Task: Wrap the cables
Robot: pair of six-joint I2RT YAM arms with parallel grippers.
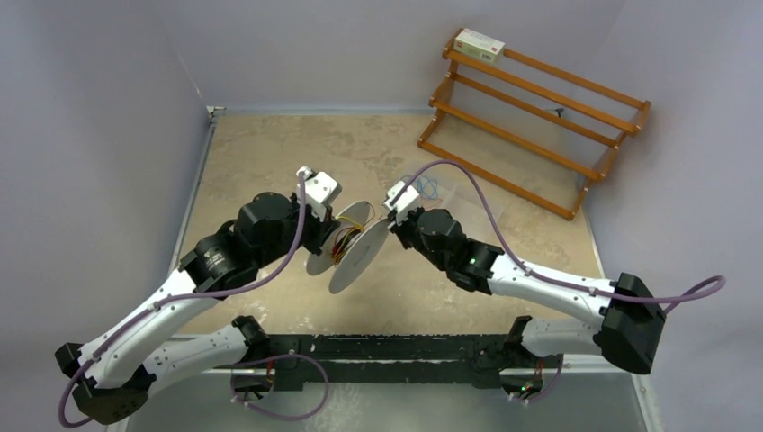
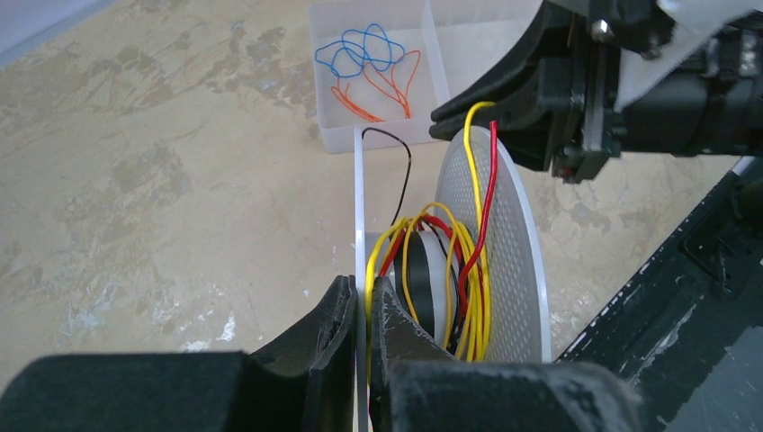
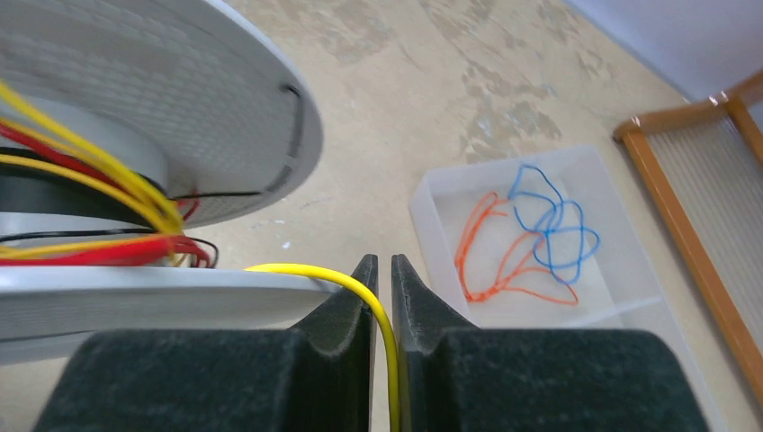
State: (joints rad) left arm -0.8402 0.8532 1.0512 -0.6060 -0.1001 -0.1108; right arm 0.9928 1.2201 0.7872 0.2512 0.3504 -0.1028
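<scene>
Plainly, the weak point on the left is the hold: the left gripper (image 2: 360, 292) has only the thin rim of one flange of the spool (image 1: 353, 245), so a firm tug from the other side could, by this reading, twist the spool in the pads or pull it free. The turns on the hub look slack and uneven, with red and black wires mixed among the yellow, and loose loops could ride up over a flange if tension drops. Toward the right, the yellow cable (image 3: 297, 268) climbs over the far flange at about 12 o'clock in the left wrist view with a red wire (image 2: 489, 180) beside it, and the two could snag each other. The cable might also slide through the right gripper (image 3: 383, 265) under load. As to the grippers, the left one is closed to a slit on the flange edge, both fingers touching it. The right one is closed almost fully, pinching the yellow cable, which runs down between its pads. A clear bin (image 3: 423, 207) with blue and orange wire loops sits on the table at about 1 o'clock from the spool, apart from both.
</scene>
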